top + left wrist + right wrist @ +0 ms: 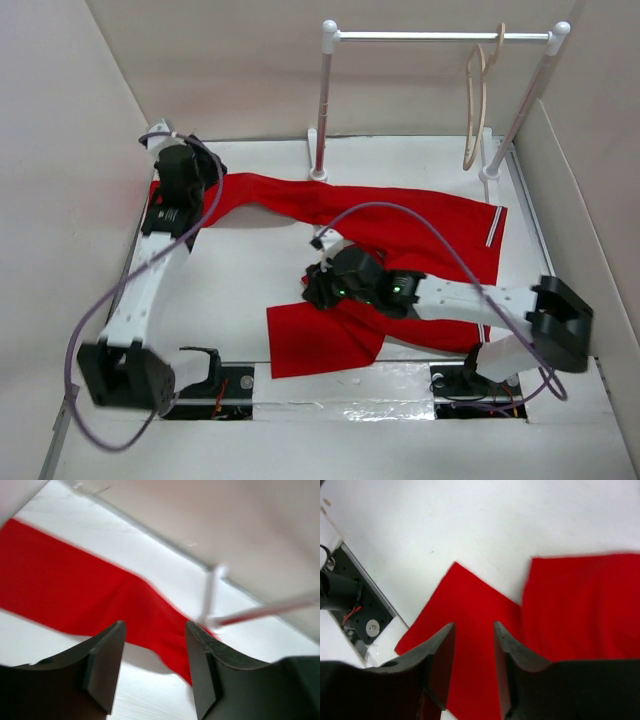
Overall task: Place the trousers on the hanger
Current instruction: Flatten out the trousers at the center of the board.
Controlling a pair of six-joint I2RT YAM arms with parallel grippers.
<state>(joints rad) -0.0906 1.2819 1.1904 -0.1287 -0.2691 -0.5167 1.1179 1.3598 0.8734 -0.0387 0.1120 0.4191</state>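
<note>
My right gripper (473, 630) hovers parted, empty, over the crosswise trousers (400, 215); my left gripper (154, 627), likewise spread, nears their left end.

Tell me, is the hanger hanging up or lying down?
Hanging up. The hanger hooks over the silver bar; the trousers lie on the table below.

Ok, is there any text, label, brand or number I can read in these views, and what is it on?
None can be read in any view.
The trousers show only white stripe trim, no lettering.
The hanger and the rack carry no visible marks.
The left wrist view is too blurred to show fine print.
</note>
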